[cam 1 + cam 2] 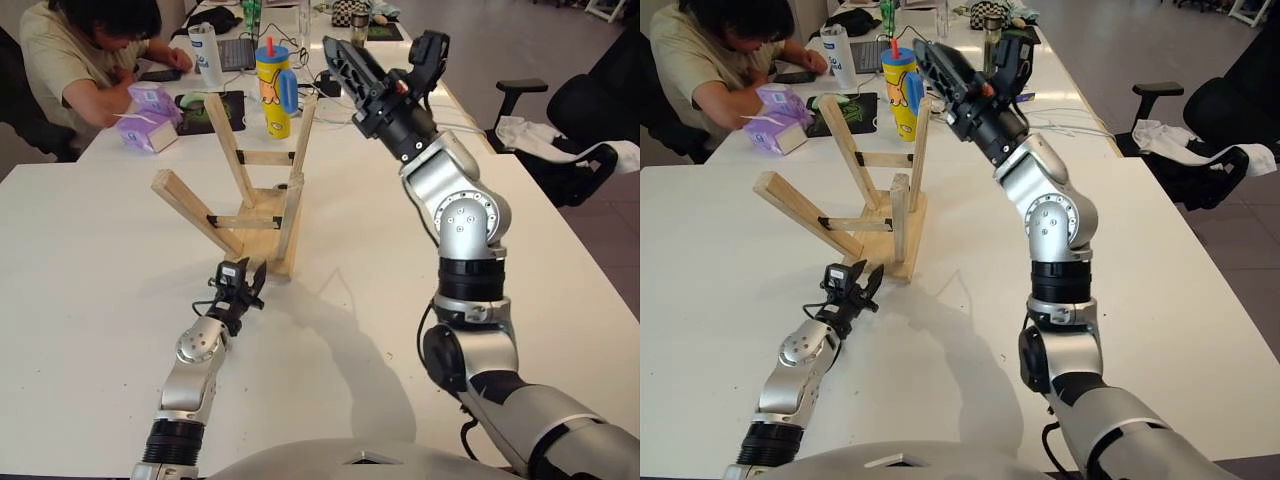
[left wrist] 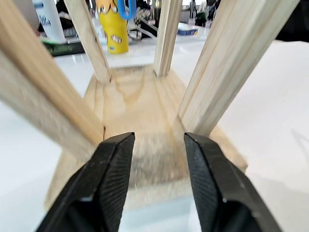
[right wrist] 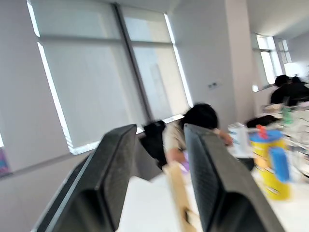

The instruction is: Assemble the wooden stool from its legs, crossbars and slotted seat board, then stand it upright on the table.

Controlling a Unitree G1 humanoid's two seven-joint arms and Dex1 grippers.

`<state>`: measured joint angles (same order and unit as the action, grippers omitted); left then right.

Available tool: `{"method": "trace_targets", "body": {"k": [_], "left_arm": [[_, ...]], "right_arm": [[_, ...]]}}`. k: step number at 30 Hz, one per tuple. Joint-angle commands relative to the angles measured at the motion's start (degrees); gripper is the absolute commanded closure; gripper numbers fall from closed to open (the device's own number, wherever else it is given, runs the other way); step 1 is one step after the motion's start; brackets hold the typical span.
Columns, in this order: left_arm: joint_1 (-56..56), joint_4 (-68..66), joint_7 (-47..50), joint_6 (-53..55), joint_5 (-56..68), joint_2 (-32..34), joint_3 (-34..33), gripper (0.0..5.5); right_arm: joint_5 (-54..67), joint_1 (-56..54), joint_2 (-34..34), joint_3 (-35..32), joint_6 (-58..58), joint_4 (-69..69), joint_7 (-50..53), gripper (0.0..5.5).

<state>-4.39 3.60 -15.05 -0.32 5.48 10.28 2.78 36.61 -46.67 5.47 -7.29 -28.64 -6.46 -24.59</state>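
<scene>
Stool legs-up on desk; left claw apart, seat board just ahead, likely for flipping; right claw apart high in the air.

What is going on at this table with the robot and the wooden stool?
The wooden stool looks assembled but stands upside down, seat board on the white table, legs up. The left gripper sits open at the seat board's near edge. The right gripper is open, raised in the air, clear of the stool. Neither holds anything.
</scene>
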Motion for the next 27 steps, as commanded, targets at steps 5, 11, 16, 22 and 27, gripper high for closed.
{"method": "trace_targets", "body": {"k": [5, 11, 16, 22, 27], "left_arm": [[-10.77, 7.21, -0.83, -7.94, -0.55, 3.2, -3.69, 3.58], [-9.03, 1.5, 4.69, -1.76, -5.07, 3.66, -6.71, 3.58], [-4.9, -5.2, 8.31, 5.88, -8.71, 4.74, -7.58, 3.58], [-2.12, -9.1, 10.43, 11.07, -9.3, 3.43, -7.43, 3.58], [0.72, -10.77, 9.87, 10.71, -9.46, 2.94, -5.76, 3.58]], "right_arm": [[-18.51, 1.63, 1.58, 12.1, 21.2, -21.18, -11.07, 3.65], [-22.75, 1.36, -0.95, 16.84, 28.81, -26.94, -19.67, 3.65], [-25.38, 5.19, -2.17, 24.29, 26.47, -23.1, -27.94, 3.65], [-26.11, 10.26, -5.03, 28.04, 23.22, -16.75, -27.57, 3.65], [-27.3, 13.65, -7.78, 30.59, 21.94, -12.58, -25.49, 3.65]]}}
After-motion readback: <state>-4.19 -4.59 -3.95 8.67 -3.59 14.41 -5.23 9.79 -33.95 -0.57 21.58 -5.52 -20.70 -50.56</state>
